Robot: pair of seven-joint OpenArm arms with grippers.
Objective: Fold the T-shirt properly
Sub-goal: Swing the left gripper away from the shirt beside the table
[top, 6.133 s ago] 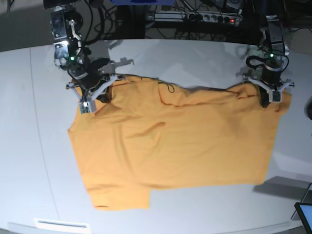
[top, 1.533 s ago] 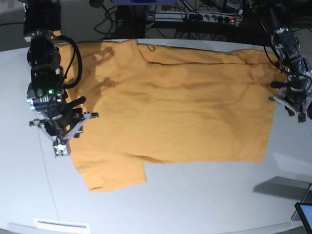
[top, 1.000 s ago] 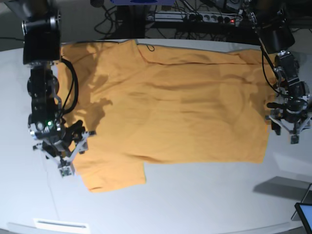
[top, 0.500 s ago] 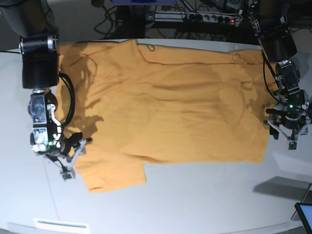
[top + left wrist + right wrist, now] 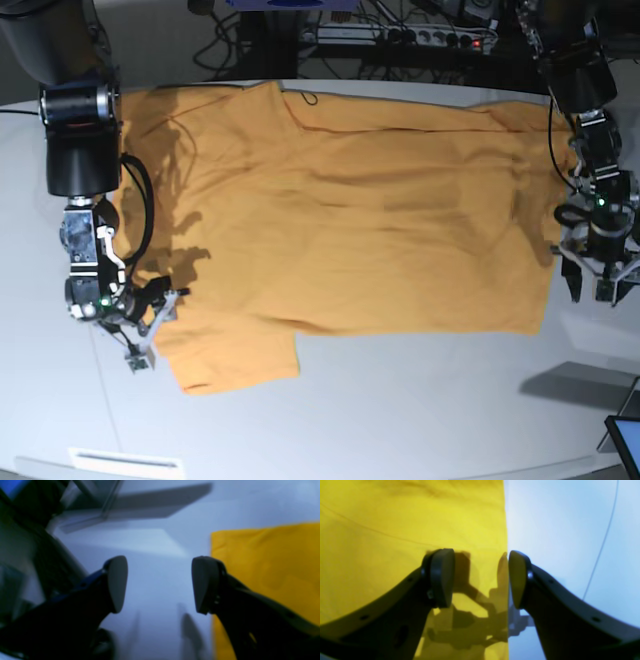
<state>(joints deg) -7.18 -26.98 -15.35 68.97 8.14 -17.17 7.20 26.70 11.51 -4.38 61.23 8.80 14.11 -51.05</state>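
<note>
The T-shirt [image 5: 340,210] lies spread flat on the worktop [image 5: 420,420] between the two arms. Compared with half a second earlier, both arms have moved farther out along its side edges. The right end effector [image 5: 480,580], jaws parted and empty, straddles the sleeve-side edge; the left end effector [image 5: 158,583], likewise parted and empty, sits just beside the hem corner over bare worktop.

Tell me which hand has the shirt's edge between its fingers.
The right hand: the T-shirt edge runs between its open fingers. The left hand has only bare table between its fingers.
</note>
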